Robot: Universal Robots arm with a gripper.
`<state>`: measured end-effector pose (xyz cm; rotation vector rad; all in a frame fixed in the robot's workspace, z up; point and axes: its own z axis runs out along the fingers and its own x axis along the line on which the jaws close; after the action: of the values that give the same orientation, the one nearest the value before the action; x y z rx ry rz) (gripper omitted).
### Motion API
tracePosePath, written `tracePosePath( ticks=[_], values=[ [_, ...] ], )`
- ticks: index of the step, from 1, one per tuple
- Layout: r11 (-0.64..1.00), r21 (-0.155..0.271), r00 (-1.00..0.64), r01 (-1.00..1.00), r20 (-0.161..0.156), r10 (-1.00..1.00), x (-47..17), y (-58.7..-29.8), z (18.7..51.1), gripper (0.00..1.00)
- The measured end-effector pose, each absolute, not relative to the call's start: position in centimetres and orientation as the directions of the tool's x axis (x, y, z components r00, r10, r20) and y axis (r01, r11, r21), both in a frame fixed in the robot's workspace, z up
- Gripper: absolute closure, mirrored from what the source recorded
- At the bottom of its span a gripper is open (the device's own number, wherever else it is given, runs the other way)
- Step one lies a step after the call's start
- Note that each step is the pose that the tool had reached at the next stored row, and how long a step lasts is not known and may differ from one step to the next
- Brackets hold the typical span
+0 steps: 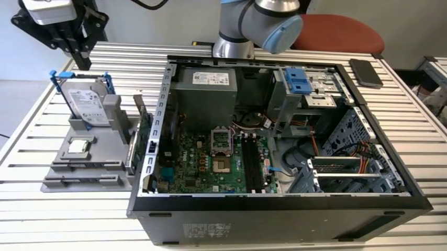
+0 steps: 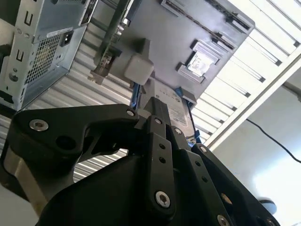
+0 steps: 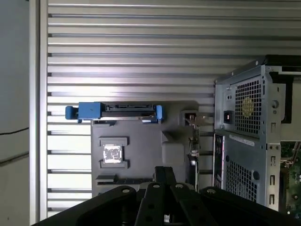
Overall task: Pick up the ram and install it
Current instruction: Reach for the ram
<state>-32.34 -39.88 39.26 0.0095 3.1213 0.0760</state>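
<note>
One gripper (image 1: 82,63) hangs at ten o'clock in the exterior view, high over the slatted table (image 1: 42,219), its black fingers (image 1: 77,49) drawn together with nothing between them. At its six o'clock a silver hard drive (image 1: 89,104) stands upright in a blue frame, seated at the far end of a gray fixture (image 1: 104,149). On that fixture, at six o'clock from the drive, lies a small square processor (image 1: 79,146), and at six o'clock again a slim dark strip runs on edge in a long slot; this seems to be the ram (image 1: 87,168), though it is too thin to be sure, and it is well apart from the gripper. At three o'clock of the fixture a green expansion card (image 1: 143,130) stands upright, just beside the open computer case (image 1: 279,214). Inside, the green motherboard (image 1: 202,162) lies at the case's eight o'clock, with long black memory slots (image 1: 253,162) along its three o'clock edge. A dark phone (image 1: 366,72) rests on the table at the case's one o'clock. In both wrist views the gripper (image 2: 157,106) (image 3: 164,172) shows its dark linkage before the fixture.
</note>
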Motion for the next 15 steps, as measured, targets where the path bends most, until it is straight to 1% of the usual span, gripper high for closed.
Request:
tracePosePath(
  ticks=[15],
  values=[
    [0.999,0.049,-1.0,-0.005,-0.019,-0.004,-35.1,-39.9,39.3,1.0]
  ],
)
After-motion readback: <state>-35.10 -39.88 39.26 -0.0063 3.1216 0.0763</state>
